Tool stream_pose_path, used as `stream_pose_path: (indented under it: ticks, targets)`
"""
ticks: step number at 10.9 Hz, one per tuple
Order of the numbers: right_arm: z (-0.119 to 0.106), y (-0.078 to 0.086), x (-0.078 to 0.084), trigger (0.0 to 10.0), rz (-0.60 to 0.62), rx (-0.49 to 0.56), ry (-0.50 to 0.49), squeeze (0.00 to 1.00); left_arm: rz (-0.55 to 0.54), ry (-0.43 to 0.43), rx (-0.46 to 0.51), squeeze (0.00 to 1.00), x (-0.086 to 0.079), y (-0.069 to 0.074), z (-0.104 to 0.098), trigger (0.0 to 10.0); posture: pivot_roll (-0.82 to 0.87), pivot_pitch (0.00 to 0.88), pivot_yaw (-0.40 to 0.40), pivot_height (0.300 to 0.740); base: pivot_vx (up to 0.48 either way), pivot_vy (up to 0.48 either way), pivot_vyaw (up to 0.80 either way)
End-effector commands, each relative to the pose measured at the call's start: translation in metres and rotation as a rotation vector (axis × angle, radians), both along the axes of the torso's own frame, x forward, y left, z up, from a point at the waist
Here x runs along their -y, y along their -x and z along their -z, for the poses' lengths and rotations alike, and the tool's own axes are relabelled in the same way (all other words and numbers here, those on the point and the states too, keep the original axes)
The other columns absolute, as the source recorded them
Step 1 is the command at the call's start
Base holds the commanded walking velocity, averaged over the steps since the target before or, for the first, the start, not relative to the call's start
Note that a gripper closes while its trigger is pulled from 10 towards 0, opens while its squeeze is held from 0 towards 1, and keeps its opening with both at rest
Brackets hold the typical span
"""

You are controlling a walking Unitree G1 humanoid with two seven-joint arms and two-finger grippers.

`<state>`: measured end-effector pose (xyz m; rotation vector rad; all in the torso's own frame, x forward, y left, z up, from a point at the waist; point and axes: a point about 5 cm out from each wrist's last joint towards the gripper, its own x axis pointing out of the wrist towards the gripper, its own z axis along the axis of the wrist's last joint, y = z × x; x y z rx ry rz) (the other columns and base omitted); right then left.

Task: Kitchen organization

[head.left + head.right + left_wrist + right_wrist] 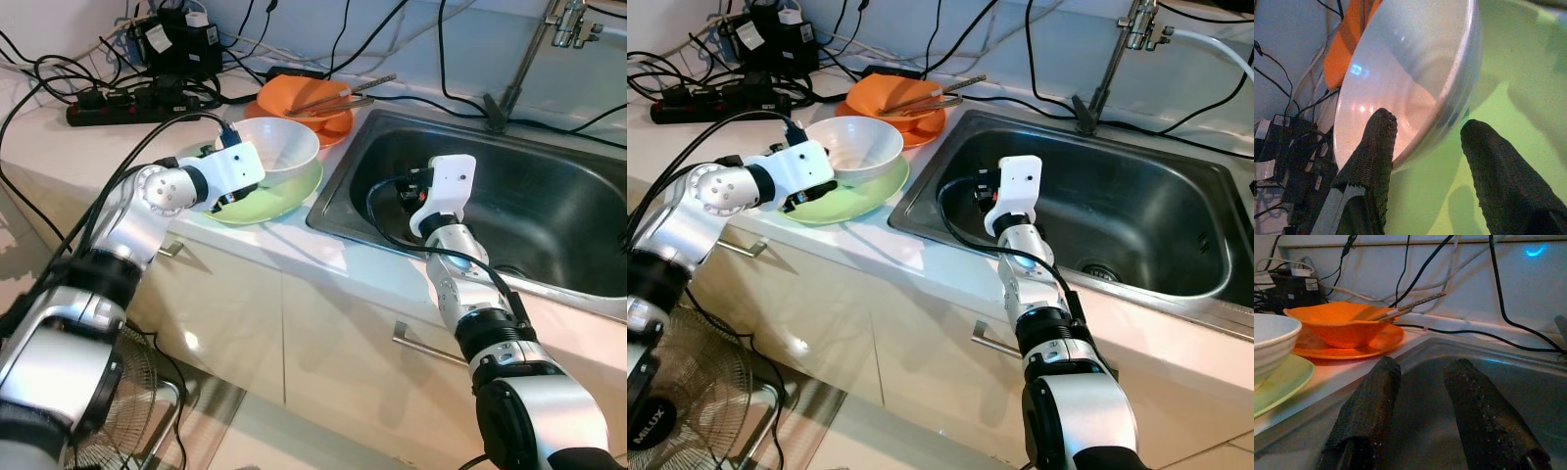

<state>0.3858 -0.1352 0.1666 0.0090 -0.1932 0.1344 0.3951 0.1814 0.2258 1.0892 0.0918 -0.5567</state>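
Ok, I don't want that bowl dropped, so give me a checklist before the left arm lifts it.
1. Left pincer straddles the white bowl's rim: ok.
2. Fingers clamped on the rim: not ok, open.
3. Bowl seated on the green plate: ok.
4. Right pincer empty, over the sink: ok.
5. Orange bowl with chopsticks apart from the white bowl: ok.
6. Bowl dry: cannot tell.

Countertop and items resting on it

The white countertop [294, 250] carries a green plate [279, 199] beside an orange plate [333, 130], a black power strip [118, 106] with tangled cables [59, 73] behind, and a recessed steel sink [549, 211] alongside.
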Motion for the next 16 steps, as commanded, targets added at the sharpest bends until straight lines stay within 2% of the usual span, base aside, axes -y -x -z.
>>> stream_pose_path:
  ticks: [1, 3, 4, 5, 6, 10, 14, 16]
  targets:
    - [-0.001, 0.001, 0.002, 10.0, 0.005, 0.008, 0.006, 0.00, 0.001, -0.042, 0.021, 0.00, 0.004, -0.004, -0.004, 10.0, 0.22, 0.012, -0.019, 0.740, 0.000, 0.000, 0.00]
    - [-0.002, 0.001, 0.004, 10.0, 0.010, 0.008, 0.007, 0.00, -0.043, -0.116, 0.027, 0.00, 0.002, -0.011, 0.005, 10.0, 0.21, 0.012, -0.015, 0.740, 0.000, 0.000, 0.00]
    - [-0.002, 0.001, 0.004, 10.0, 0.011, 0.008, 0.007, 0.00, -0.049, -0.125, 0.029, 0.00, 0.002, -0.012, 0.006, 10.0, 0.21, 0.012, -0.015, 0.740, 0.000, 0.000, 0.00]
    - [0.000, 0.002, 0.005, 10.0, 0.016, 0.003, 0.007, 0.00, -0.055, -0.139, 0.019, 0.00, 0.004, -0.012, 0.015, 3.5, 0.21, 0.013, -0.014, 0.740, 0.000, 0.000, 0.00]
    - [0.000, 0.002, 0.005, 10.0, 0.017, 0.003, 0.006, 0.00, -0.051, -0.147, 0.018, 0.00, 0.005, -0.012, 0.017, 0.0, 0.21, 0.014, -0.014, 0.740, 0.000, 0.000, 0.00]
    - [0.001, 0.002, 0.005, 10.0, 0.020, 0.002, 0.003, 0.00, -0.039, -0.142, 0.043, 0.00, 0.009, -0.012, 0.022, 0.0, 0.21, 0.019, -0.017, 0.740, 0.000, 0.000, 0.00]
    - [0.001, 0.002, 0.006, 10.0, 0.026, 0.000, 0.003, 0.00, -0.036, -0.106, 0.113, 0.00, 0.016, -0.012, 0.022, 0.0, 0.21, 0.006, -0.013, 0.740, 0.000, 0.000, 0.00]
    - [0.002, 0.002, 0.005, 10.0, 0.025, -0.002, 0.003, 0.00, -0.067, -0.062, 0.140, 0.00, 0.014, -0.012, 0.021, 0.0, 0.21, 0.000, -0.011, 0.740, 0.000, 0.000, 0.00]
